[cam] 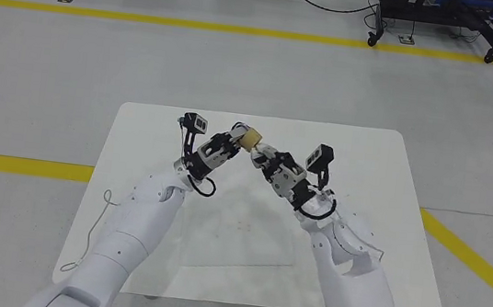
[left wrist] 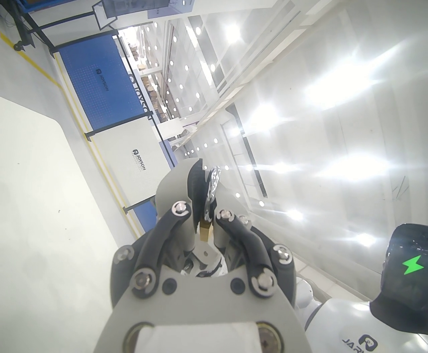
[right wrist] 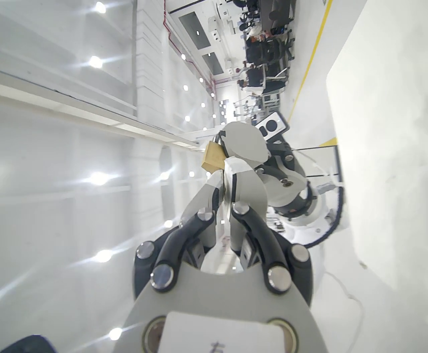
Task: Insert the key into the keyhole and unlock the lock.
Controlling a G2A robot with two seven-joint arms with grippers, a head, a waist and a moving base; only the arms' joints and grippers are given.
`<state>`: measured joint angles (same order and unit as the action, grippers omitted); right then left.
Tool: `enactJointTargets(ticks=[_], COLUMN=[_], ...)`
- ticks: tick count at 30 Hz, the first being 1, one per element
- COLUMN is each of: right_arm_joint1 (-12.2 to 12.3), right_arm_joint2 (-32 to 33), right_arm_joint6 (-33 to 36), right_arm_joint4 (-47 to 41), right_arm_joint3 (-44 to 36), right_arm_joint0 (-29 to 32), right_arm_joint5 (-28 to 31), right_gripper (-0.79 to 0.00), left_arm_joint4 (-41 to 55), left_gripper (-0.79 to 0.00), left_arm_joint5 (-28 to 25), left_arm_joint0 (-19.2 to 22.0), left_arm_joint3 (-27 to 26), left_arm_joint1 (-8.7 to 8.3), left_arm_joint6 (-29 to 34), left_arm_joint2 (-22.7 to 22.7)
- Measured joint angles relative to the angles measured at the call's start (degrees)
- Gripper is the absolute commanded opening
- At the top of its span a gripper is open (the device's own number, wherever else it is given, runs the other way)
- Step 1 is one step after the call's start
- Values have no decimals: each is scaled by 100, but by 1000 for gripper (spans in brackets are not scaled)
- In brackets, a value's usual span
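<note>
A brass padlock (cam: 248,138) is held in the air above the middle of the white table (cam: 364,177), between my two grippers. My left gripper (cam: 232,139) is shut on its silver shackle (left wrist: 213,177), and a bit of the brass body (left wrist: 204,232) shows between the fingers. In the right wrist view the padlock (right wrist: 212,157) sits right at the tip of my right gripper (right wrist: 224,177). That gripper is shut on a thin silver key (right wrist: 228,195) pointing at the lock's bottom end. The keyhole itself is hidden. The right gripper (cam: 261,153) faces the left one.
Both arms meet a little behind the table's centre, with bare tabletop (left wrist: 33,200) around them. A thin cable (cam: 99,219) lies on the table near its left edge. Yellow floor lines (cam: 243,31) and wheeled carts (cam: 439,20) lie beyond the table.
</note>
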<state>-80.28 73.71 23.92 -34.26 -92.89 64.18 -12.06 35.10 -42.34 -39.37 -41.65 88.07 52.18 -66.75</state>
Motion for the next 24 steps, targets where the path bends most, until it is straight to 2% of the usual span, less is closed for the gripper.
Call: enactJointTargets(ticks=[12,18,24], right_arm_joint1=[-14,3,32], right_arm_joint2=[366,495,534], right_arm_joint6=[364,514,524], right_arm_joint4=[-2197,-2696,-2778], right_arm_joint3=[397,503,597], right_arm_joint0=[-141,-150,-195], right_arm_joint5=[-1184,-1337,-1428], right_gripper=[-785,-785,-785], left_arm_joint4=[-254,-764,-1077], left_gripper=[-785,-785,-785], left_arm_joint5=[-259,-409,-440], left_arm_joint0=[-2,53,35], left_arm_joint3=[3,60,-4], left_arm_joint1=[-29,-72,-97], left_arm_joint6=[83,-93,-311], left_arm_joint2=[26,56,84])
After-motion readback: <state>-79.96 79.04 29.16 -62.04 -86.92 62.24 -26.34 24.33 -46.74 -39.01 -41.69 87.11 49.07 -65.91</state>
